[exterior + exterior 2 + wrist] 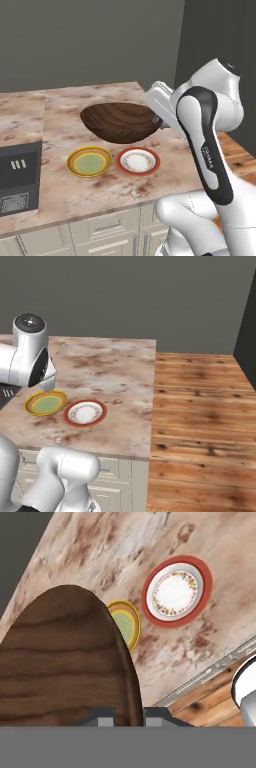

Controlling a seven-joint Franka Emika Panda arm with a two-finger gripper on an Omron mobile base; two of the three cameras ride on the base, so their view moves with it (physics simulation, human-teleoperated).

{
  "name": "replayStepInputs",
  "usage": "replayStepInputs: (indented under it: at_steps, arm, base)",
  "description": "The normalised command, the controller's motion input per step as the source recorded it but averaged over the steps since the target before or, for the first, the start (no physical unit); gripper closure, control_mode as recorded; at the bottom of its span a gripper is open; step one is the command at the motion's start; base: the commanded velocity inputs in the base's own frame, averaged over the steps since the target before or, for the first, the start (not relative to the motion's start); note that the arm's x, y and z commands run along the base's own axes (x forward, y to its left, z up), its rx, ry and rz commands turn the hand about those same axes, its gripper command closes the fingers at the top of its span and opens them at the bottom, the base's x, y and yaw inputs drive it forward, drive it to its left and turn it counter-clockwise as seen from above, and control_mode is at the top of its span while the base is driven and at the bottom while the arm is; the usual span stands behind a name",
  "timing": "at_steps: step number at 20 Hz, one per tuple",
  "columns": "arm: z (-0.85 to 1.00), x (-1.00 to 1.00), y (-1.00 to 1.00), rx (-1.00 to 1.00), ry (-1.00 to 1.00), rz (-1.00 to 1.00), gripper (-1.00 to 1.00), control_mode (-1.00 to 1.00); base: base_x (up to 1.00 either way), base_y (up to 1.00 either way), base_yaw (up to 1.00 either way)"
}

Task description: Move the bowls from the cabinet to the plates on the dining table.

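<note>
Wooden bowl, wide, shallow and dark brown, is pinched at its rim by the gripper; in the hand view the two dark fingertips sit on either side of the bowl's edge at the bottom of the picture, pressed onto it. In the left base view the bowl hangs above the dining table, clear of the stone top, tilted slightly with its open side up and its near edge over the far rims of the two plates. Directly below and toward the camera lies the yellow-rimmed plate with a green centre; in the hand view the bowl covers part of this plate, leaving a crescent of it showing. Just beside it, to the right in the left base view, lies the red-rimmed plate with a white, patterned centre; the two plates sit close together, and whether their rims touch cannot be told. Both plates lie flat on the pinkish-brown marbled top, near its front edge. Beige drawer fronts run below the top. A dark grey cooktop lies at the left end of the top, apart from the plates. To the right of the table, in the right base view, wooden floor boards extend toward a dark grey wall.
</note>
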Motion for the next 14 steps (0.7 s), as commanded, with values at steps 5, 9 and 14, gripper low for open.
replayStepInputs:
  at_steps: [5,9,14]
  arm:
    - [-0.25,0.31,0.37,-0.01,0.14,0.00,1.00,-1.00]
    - [-0.36,0.30,0.27,0.00,0.03,0.00,1.00,-1.00]
    - [-0.46,0.25,0.19,0.00,0.01,0.00,1.00,-1.00]
  base:
    - [0.00,0.00,0.00]
    - [0.00,0.00,0.00]
    - [0.00,0.00,0.00]
